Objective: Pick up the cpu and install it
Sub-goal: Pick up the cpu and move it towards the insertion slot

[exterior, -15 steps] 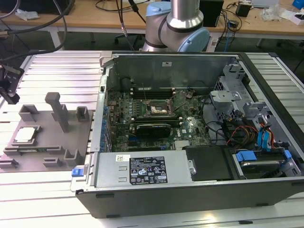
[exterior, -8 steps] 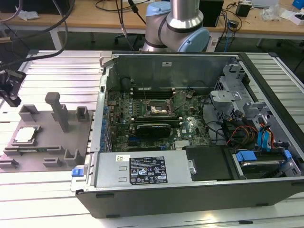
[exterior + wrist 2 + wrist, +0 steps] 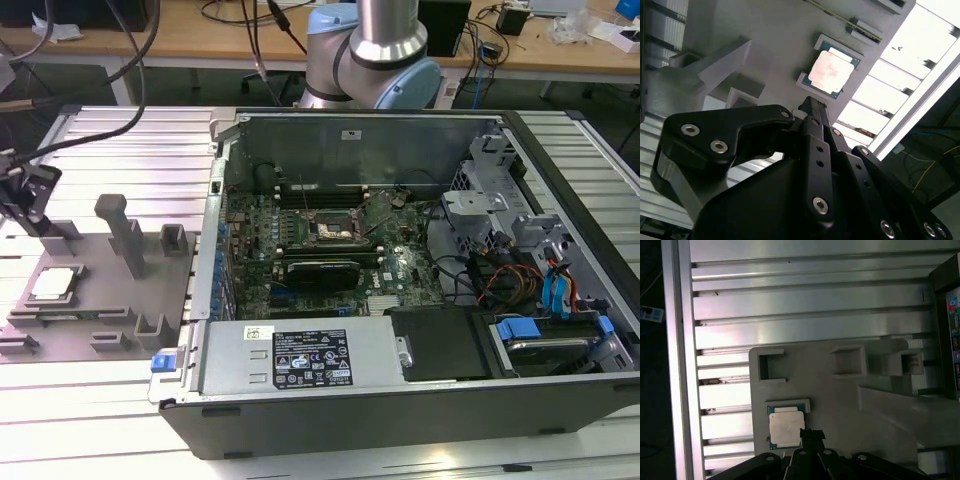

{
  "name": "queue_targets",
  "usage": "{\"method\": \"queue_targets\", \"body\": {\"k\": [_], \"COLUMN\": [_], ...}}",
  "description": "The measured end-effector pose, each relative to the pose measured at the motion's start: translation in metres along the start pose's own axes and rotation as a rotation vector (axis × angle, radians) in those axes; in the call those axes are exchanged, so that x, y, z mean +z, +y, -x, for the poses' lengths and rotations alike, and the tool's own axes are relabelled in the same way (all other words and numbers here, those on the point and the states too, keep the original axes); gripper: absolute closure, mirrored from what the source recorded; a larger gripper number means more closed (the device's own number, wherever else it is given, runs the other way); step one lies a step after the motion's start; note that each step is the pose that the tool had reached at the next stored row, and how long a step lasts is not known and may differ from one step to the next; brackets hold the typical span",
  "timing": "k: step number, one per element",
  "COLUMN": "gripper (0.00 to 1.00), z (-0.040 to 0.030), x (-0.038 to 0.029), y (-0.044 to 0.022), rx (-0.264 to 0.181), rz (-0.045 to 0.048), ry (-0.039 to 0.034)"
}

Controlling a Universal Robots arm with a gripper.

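Observation:
The cpu is a small silvery square chip lying flat in a pocket of the grey plastic tray at the exterior view's left. It also shows in both wrist views, as the cpu and the cpu. My black gripper hangs above the tray's far left corner, a little way above the chip and not touching it. Its fingertips look pressed together with nothing between them, and the gripper points toward the chip's edge. The motherboard socket sits inside the open computer case.
Upright blocks rise from the tray right beside the chip. The case's left wall stands between tray and socket. Cables and drive cages fill the case's right side. A ribbed aluminium table lies beneath.

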State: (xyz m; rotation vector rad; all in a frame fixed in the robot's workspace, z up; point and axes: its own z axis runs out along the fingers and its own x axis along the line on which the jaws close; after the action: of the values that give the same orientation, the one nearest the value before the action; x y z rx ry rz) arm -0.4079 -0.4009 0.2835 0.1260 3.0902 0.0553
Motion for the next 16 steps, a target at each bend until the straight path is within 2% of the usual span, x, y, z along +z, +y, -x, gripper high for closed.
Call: {"method": "queue_targets", "body": {"k": [4,12,16], "gripper": [0.89,0.89,0.89], "z": [-0.002,-0.0102,-0.0133], "x": [0.0087,0.0253,0.0386], "y": [-0.0023,-0.0089,-0.0164], "rx": [0.0,0.0,0.0], "rz": [-0.0002,-0.0003,-0.0003], "ry": [0.0025,0.0046,0.005]}}
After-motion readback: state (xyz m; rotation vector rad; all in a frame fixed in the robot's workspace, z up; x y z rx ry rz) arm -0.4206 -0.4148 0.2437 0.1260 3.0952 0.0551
